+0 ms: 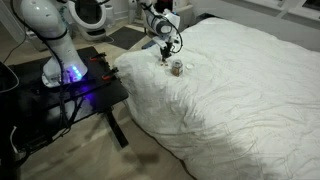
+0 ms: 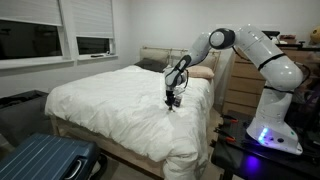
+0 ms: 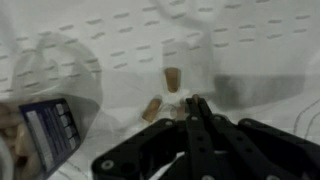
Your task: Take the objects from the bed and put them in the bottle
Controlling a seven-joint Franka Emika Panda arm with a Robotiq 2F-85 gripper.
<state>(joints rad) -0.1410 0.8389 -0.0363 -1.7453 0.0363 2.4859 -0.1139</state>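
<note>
Gripper (image 3: 196,106), lower centre of the wrist view: black jaws drawn together, a small tan piece between them. Objects (image 3: 172,78): two tan, cork-like stubs lying on the bed (image 3: 250,40) just up-left of the tips. Bottle (image 3: 40,135) is near, at lower left, dark-labelled. Risk: the soft, rumpled white fabric yields under pressure, so the stubs may roll into a fold or slip out of the pinch.
</note>
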